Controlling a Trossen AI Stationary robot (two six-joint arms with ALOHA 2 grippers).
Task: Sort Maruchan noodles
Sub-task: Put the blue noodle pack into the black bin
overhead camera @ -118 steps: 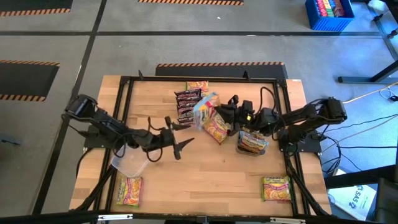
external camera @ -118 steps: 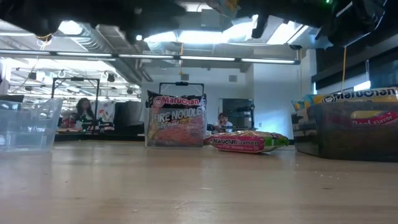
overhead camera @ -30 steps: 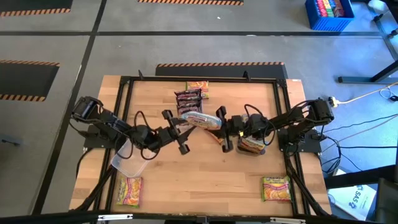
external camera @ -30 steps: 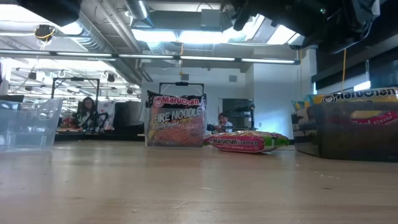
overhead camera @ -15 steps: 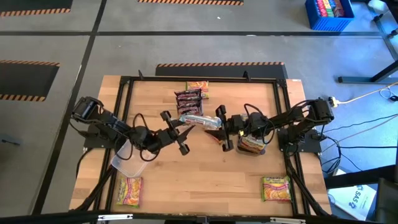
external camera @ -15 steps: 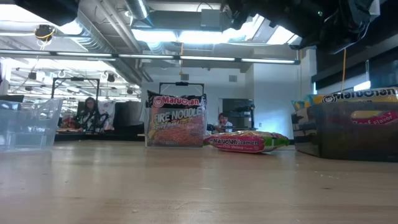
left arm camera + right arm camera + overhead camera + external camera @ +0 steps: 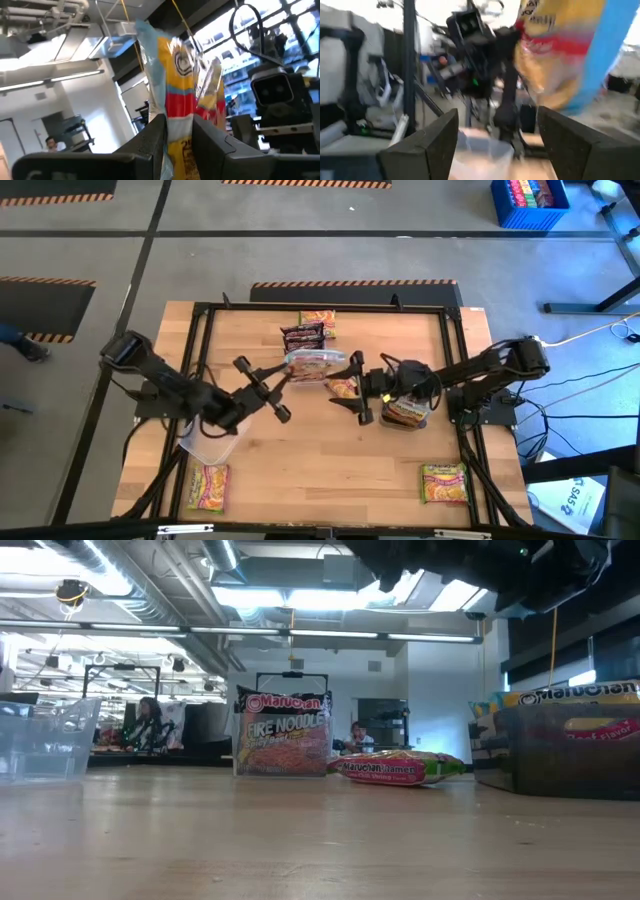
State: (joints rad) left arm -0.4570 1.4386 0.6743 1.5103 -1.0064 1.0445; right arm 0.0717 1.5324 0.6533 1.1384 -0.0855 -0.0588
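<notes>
Item in hand: one flat light-blue, yellow and red plastic noodle packet (image 7: 316,366), held above the table's middle, its near end pinched between the fingers of the left gripper (image 7: 176,131). In the high view we read its long axis as running across the table, from the left gripper toward the right arm; the far end points at the right gripper (image 7: 358,394), which stands with fingers spread, just beside the packet and not gripping it.

Sorted so far, as we judge: several packets in a clear bin (image 7: 405,412) under the right arm, dark maroon packets (image 7: 303,337) in another at the far edge. Left loose: one yellow-pink packet (image 7: 208,486) and one yellow-green packet (image 7: 444,482) at the near corners. An apparently empty clear tub (image 7: 208,442) sits beneath the left arm. We judge the sorting well short of done.
</notes>
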